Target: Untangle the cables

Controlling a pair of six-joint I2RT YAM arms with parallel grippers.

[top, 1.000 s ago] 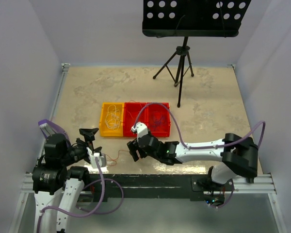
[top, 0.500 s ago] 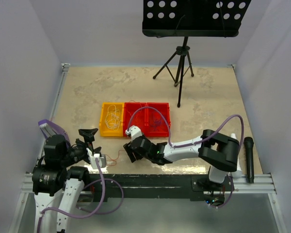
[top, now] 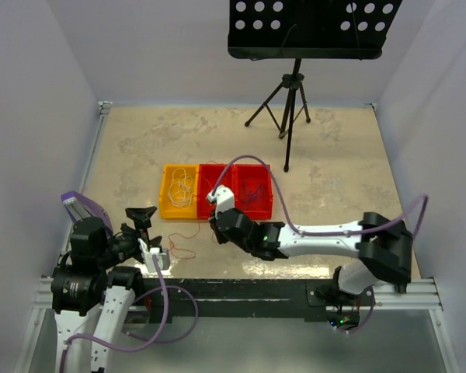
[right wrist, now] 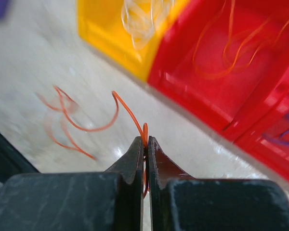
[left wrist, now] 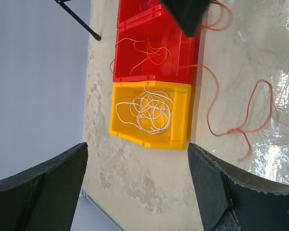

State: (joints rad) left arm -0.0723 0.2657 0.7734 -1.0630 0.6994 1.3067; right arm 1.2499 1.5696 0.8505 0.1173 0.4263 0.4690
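I find no lettering, label, brand, number or sign that I can read on the yellow bin (top: 164, 194), the red bins (top: 266, 190) or the black stand (top: 311, 29).

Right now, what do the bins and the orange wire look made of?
The yellow bin and red bin beside it look like moulded plastic, smooth with a slight sheen. The orange wire is very thin and limp, lying in loose curls; probably plastic-insulated.

Yellow bin (top: 179, 215) touching two red bins (top: 252, 214) — black tripod stand (top: 293, 81) well behind.
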